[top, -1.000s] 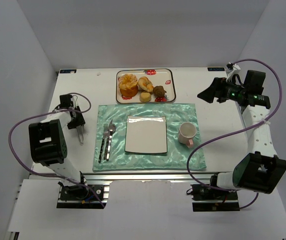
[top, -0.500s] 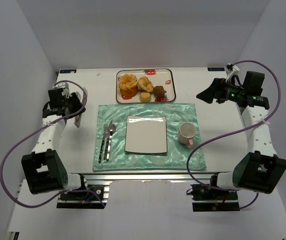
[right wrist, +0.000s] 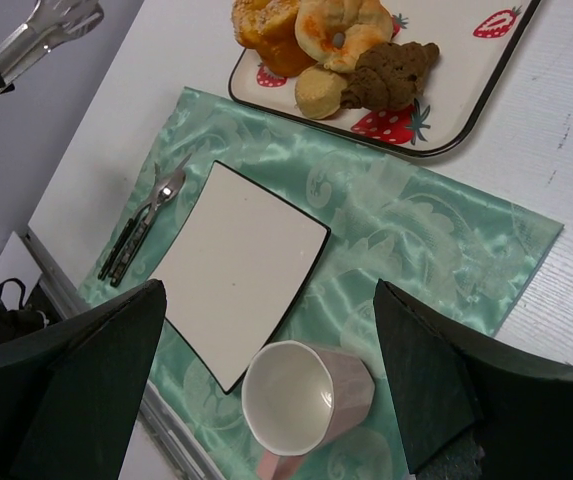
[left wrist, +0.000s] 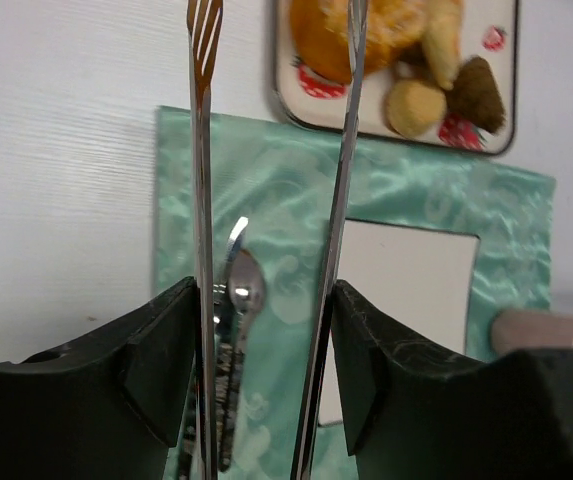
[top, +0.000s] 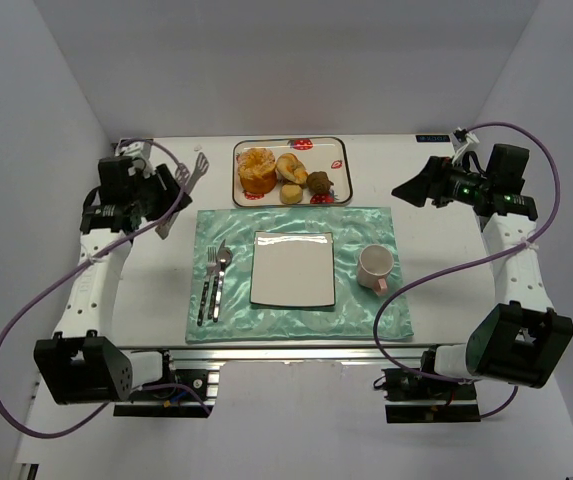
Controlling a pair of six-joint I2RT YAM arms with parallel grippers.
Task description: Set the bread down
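Observation:
The bread is a golden bun with a red patch, lying in the strawberry-print tray at the back of the table. It also shows in the right wrist view and just right of the tong arms in the left wrist view. My left gripper holds metal tongs. Their arms stand apart, with the tips just left of the tray. My right gripper is open and empty, held in the air at the back right.
The tray also holds a deep-orange fluted cake, a small pale bun and a brown pastry. On the green mat lie a white square plate, a pink cup, and a fork and spoon.
My left arm has lifted the tongs from the table's left side and swung them back and right toward the tray. The right arm has barely moved.

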